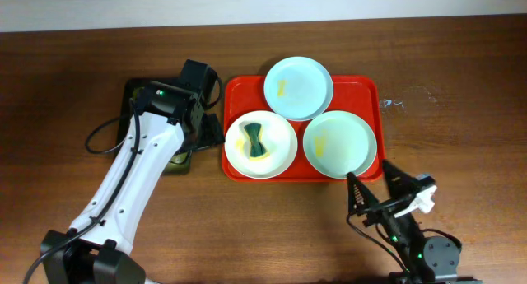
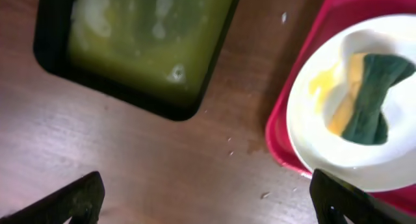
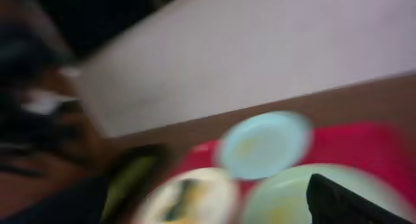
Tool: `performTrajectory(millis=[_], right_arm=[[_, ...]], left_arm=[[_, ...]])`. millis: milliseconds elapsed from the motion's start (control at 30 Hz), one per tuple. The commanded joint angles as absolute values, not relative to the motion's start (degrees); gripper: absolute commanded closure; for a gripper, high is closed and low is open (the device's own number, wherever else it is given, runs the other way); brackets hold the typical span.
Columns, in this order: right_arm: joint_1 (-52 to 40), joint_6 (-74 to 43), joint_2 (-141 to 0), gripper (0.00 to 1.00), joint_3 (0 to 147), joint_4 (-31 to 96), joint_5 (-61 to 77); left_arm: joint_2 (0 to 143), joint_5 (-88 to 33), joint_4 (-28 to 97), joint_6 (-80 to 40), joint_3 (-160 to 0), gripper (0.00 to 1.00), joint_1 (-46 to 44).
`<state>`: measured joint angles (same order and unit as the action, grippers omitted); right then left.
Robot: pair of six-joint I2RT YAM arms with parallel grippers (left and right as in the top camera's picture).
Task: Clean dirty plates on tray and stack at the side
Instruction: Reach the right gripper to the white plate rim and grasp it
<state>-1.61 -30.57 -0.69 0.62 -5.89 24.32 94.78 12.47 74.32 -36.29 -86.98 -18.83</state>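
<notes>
Left gripper (image 2: 208, 201) hovers, jaws wide apart, between dark tray (image 2: 49, 55) and red tray (image 1: 247, 86). Right gripper (image 1: 375, 185), jaws spread, faces the red tray.

Dark brown wood-grain table (image 1: 461, 70) fills nearly all of overhead view, grain running L–R. Off-white strip (image 1: 247, 4) along top edge, beyond table's far side; wall or floor, can't tell. Faint whitish scuff (image 1: 409, 96) on tabletop, right of centre. Left wrist view: same wood close up, soft sheen, a few tiny white specks (image 2: 229, 141) on it. Right wrist view v. blurred: broad pale grey-white surface (image 3: 260, 55) behind table, dark patch (image 3: 97, 16) upper left. Light even, no hard shadows.
</notes>
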Motion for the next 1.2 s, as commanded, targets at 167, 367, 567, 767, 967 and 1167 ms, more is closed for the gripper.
performTrajectory(millis=[167,367,567,767,967,1167], right_arm=[[-1.87,-48.64,-1.02,0.02,10.04,-41.52,15.16],[-1.87,-11.35,-24.75,0.02,56.60,26.94,25.02],[-1.87,-4.93,-69.41,0.02,103.77,71.20,34.41],[-7.14,-4.91,-98.32,0.52,104.79,73.87,24.18],[-13.52,-4.89,-119.61,0.53,104.79,67.85,15.86],[-19.51,-0.19,-126.45,0.53,103.66,62.57,15.75]], left_arm=[[95.35,12.69,75.99,-36.45,-87.05,0.01,-18.59],[95.35,12.67,76.58,-36.45,-87.05,0.01,-18.57],[95.35,8.14,75.57,-36.45,-87.05,0.01,-18.57],[95.59,4.67,75.09,-36.42,-87.02,0.12,-18.59],[95.68,4.71,74.96,-36.42,-86.48,0.12,-18.59],[95.68,4.67,70.78,-36.42,-83.33,0.10,-18.59]])
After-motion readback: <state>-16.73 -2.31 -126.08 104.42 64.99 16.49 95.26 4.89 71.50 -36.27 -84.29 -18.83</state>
